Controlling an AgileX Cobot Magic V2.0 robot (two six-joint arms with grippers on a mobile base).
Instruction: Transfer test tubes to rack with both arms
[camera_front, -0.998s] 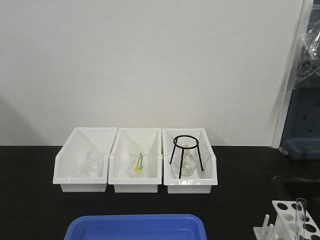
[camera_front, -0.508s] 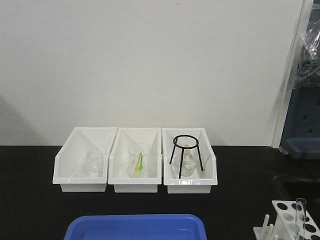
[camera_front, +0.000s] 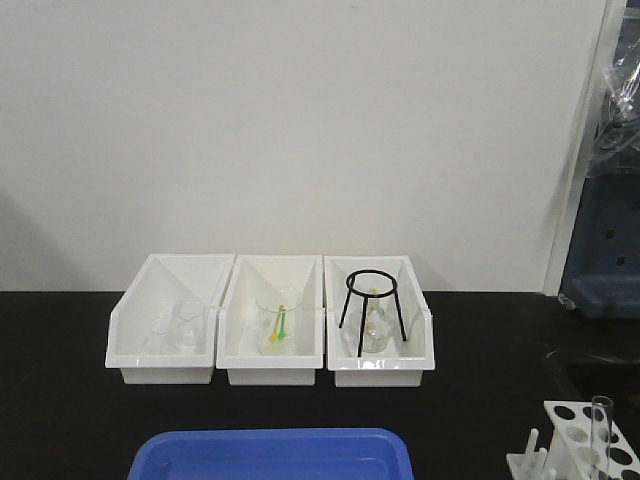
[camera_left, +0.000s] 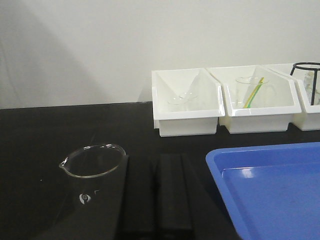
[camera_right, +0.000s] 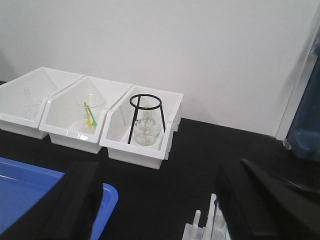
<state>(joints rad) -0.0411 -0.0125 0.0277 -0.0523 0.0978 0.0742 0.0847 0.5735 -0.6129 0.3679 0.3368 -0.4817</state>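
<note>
One clear test tube (camera_front: 601, 428) stands upright in the white rack (camera_front: 562, 413) at the front view's bottom right corner. Neither arm shows in that view. In the right wrist view my right gripper (camera_right: 160, 172) is open, its black fingers (camera_right: 75, 200) spread wide. The rack's white pegs (camera_right: 199, 225) show low between them, nearer the right finger. In the left wrist view my left gripper (camera_left: 152, 162) hangs over the black table with its jaws together and nothing between them. No test tube shows in either wrist view.
Three white bins (camera_front: 165, 375) line the back and hold glassware; the right one also has a black ring stand (camera_front: 375, 300). A blue tray (camera_front: 270, 455) sits front centre. A clear beaker (camera_left: 92, 170) stands just left of my left gripper.
</note>
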